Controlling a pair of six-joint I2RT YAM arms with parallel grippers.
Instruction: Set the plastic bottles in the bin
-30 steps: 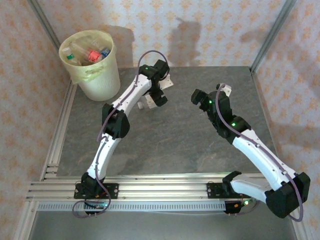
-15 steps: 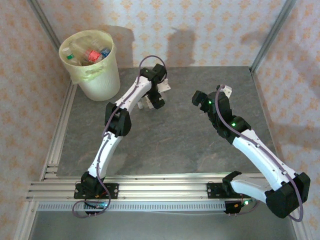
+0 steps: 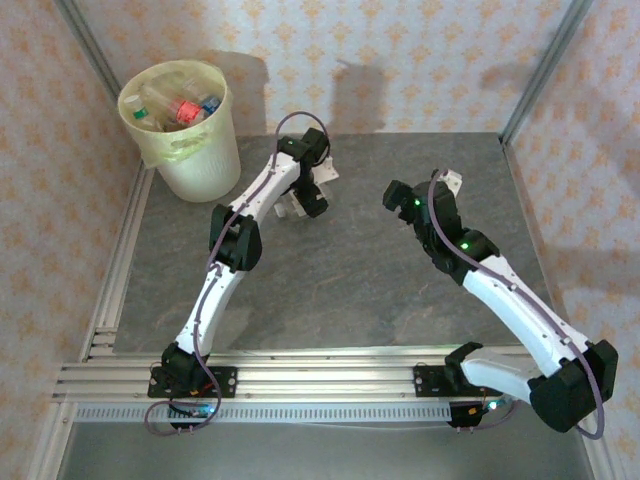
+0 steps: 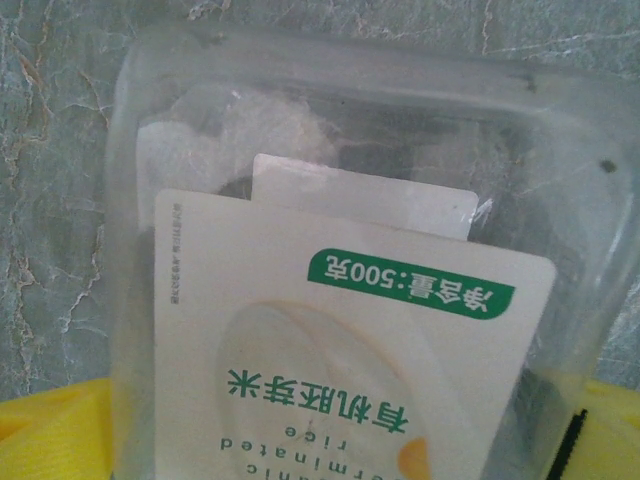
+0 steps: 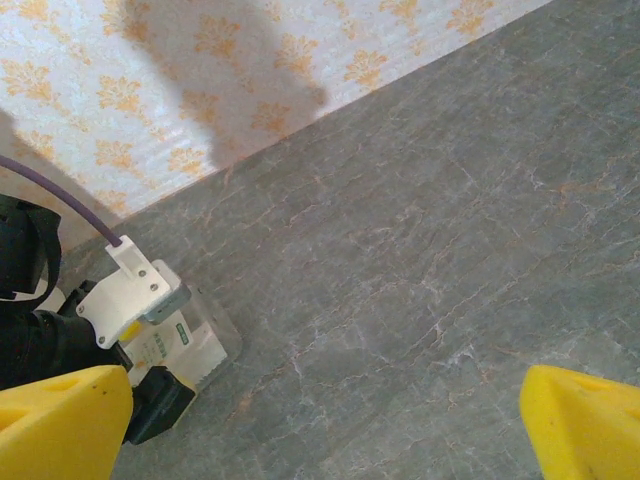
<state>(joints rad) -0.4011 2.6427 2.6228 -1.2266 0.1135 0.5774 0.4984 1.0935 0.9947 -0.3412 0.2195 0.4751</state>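
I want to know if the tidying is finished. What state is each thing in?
bin: upright, no lid, holding bottles.
plastic bottles: inside the bin.
clear container: on the table, outside the bin.
left end effector: open, fingers either side of the clear container.
right end effector: open, empty, above bare table.

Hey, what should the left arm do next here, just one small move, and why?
Probably ease the left gripper down a little and close on the clear container. Its jaws are open, with a yellow tip at either side of the container, which sits close under the wrist on the table. The bin already holds bottles.
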